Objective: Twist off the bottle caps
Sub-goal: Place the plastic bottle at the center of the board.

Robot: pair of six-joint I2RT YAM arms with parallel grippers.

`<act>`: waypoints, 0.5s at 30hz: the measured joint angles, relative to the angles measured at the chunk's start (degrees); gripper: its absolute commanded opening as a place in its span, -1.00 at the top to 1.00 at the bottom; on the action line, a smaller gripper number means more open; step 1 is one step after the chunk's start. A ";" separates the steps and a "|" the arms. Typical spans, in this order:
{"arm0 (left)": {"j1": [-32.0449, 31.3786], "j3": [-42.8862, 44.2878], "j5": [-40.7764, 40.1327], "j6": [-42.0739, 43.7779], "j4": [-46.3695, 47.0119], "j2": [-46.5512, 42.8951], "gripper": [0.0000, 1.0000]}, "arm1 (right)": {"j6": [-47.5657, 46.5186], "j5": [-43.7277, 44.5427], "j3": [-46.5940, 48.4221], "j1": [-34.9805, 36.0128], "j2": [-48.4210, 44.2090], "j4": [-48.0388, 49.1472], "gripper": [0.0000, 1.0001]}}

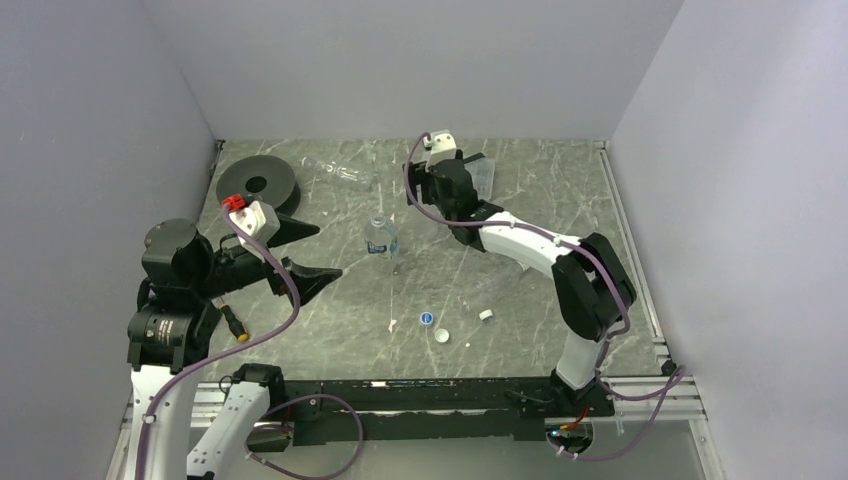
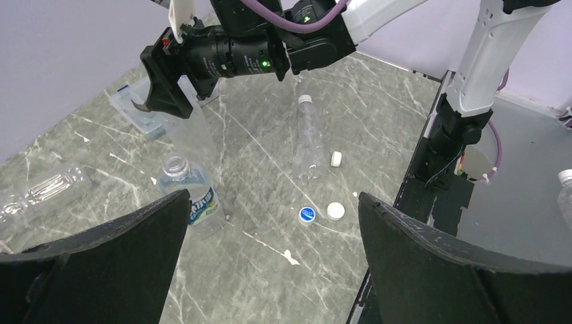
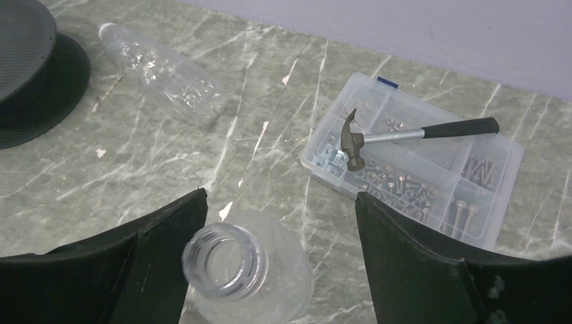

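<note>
My right gripper (image 1: 452, 188) (image 3: 280, 202) is open at the back of the table, its fingers on either side of an upright clear bottle (image 3: 233, 253) with a bare, capless neck close to the left finger. My left gripper (image 1: 318, 252) (image 2: 273, 199) is open and empty above the table's left side. A short bottle with a blue-and-white label (image 1: 381, 237) (image 2: 191, 197) stands uncapped mid-table. A capped clear bottle (image 2: 309, 138) is near three loose caps: one blue-topped (image 1: 427, 319) (image 2: 307, 214) and two white (image 1: 441, 336) (image 1: 486, 315). Another uncapped bottle (image 1: 340, 172) (image 3: 162, 67) lies at the back.
A clear compartment tray (image 3: 472, 196) (image 1: 484, 176) holding screws and a small hammer (image 3: 405, 135) sits right of my right gripper. A black spool (image 1: 258, 185) (image 3: 34, 74) stands at the back left. A yellow-handled screwdriver (image 1: 236, 323) lies by the left arm's base.
</note>
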 measured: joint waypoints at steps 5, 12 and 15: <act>0.00 0.00 0.17 0.00 0.33 0.02 -0.99 | 0.61 0.70 0.09 0.63 -3.74 -2.05 -1.00; 0.00 0.00 0.35 -0.20 1.22 0.13 -0.99 | 4.17 2.86 2.56 1.01 -11.06 -7.93 -1.00; 0.00 0.00 0.35 -0.15 1.16 0.13 -0.99 | 7.80 5.88 4.35 1.01 -14.12 -14.99 -1.00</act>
